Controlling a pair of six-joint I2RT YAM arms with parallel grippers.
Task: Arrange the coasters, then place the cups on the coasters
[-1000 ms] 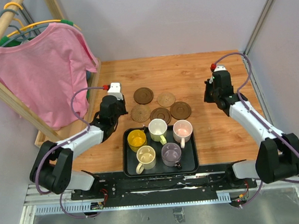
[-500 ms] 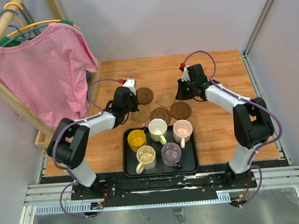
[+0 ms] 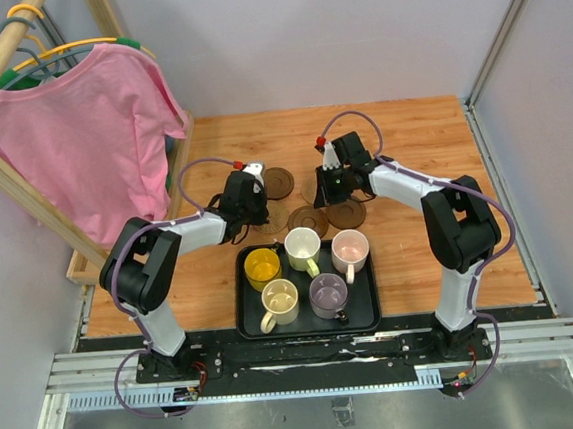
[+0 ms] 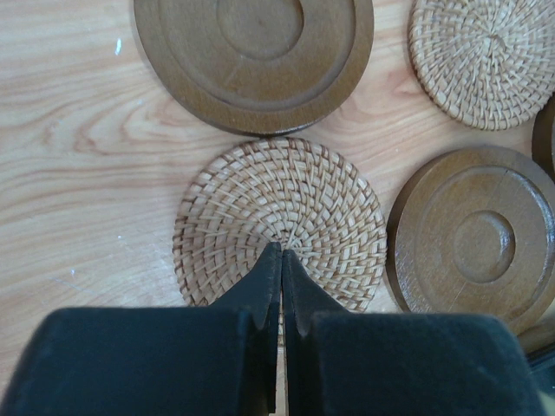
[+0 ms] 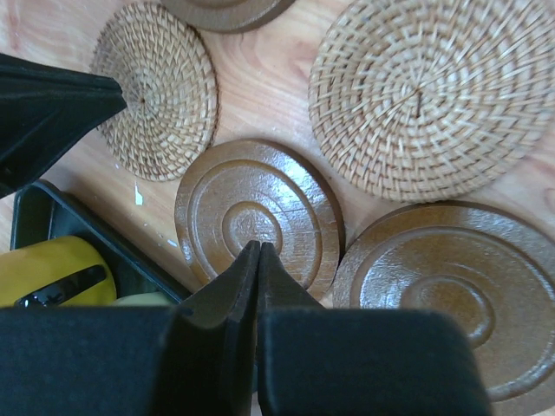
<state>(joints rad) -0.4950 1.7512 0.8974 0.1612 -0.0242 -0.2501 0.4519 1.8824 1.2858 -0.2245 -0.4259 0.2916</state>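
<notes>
The left gripper (image 4: 282, 257) has its jaws pressed together with nothing between them, and its tips lie over the middle of the left tan coaster (image 4: 279, 217), a woven disc lying flat on the wooden table (image 3: 420, 253); whether the tips touch the weave I cannot tell. Just beyond that disc sits the far dark coaster (image 4: 253, 52), almost touching it, with the right tan coaster (image 4: 486, 56) further to the right. The right gripper (image 5: 258, 249) is also closed on nothing, its tips meeting over the ringed face of the middle dark coaster (image 5: 251, 204); contact cannot be told here either. Beside that disc the right dark coaster (image 5: 442, 295) lies close, and the two tan discs lie beyond it. In the top view both arms reach inward so that the two grippers stand near each other over the cluster, the right one hiding most of the right tan coaster. All five coasters lie in a loose bunch on the table just past the black tray (image 3: 244, 324), none of them carrying a cup. The cups stand upright in the tray: the yellow cup (image 3: 262, 267), the whitish-green cup (image 3: 302, 245) and the pink cup (image 3: 350, 249) in the far row, the cream cup (image 3: 280, 298) and the greyish-purple cup (image 3: 329, 293) in the near row. A pink shirt (image 3: 89, 131) hangs at the far left, well apart from the coasters
</notes>
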